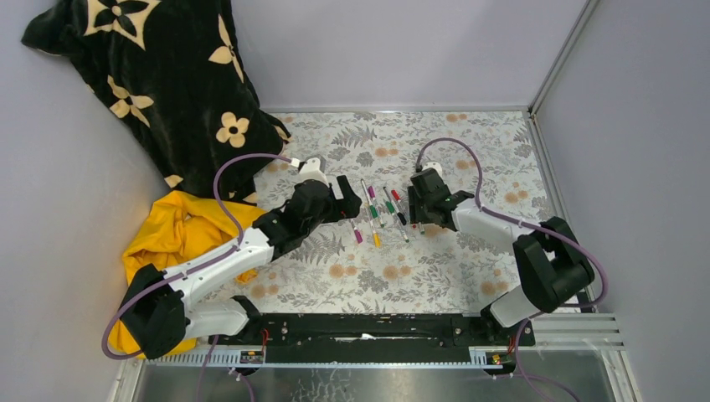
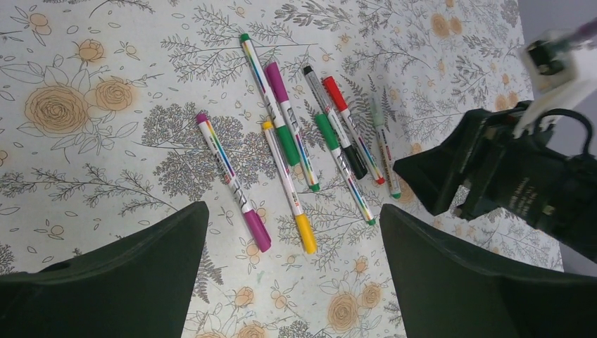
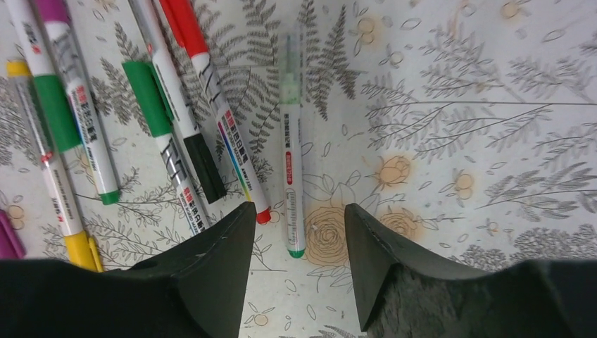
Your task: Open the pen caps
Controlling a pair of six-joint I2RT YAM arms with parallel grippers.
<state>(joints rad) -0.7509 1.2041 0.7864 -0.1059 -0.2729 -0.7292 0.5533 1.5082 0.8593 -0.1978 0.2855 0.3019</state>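
We take the pens [image 1: 381, 213] as our mark: they lie in a loose row near the middle of the bench [image 1: 435, 276], some touching and crossing. The pen caps [image 2: 287, 144] (red, green, magenta, yellow, black) sit on their barrels.

Right of the pens, open flowered surface runs to the metal edge strip [image 1: 536, 159]. Beyond them it runs to the back wall [image 1: 402, 50]. Left of the pens there is less room, because a black blanket [image 1: 159, 75] with cream flowers and a yellow cloth [image 1: 180, 234] spill onto the bench there.

The left gripper [image 1: 345, 194] hangs just left of the pens, its fingers released wide and holding nothing. The right gripper [image 3: 299, 211] stands at the right end of the row. Its fingers are parted on either side of the green-tipped end of a pale pen [image 3: 290, 148], with a gap showing on both sides, so nothing is grasped.

Only the right wrist view shows that gap; from above, the gripper body covers it. The left wrist view lays out the whole row, with a magenta-capped pen and a yellow-capped one lying nearest its fingers. It also shows the right gripper across the pens. Only the top view shows the cloths.
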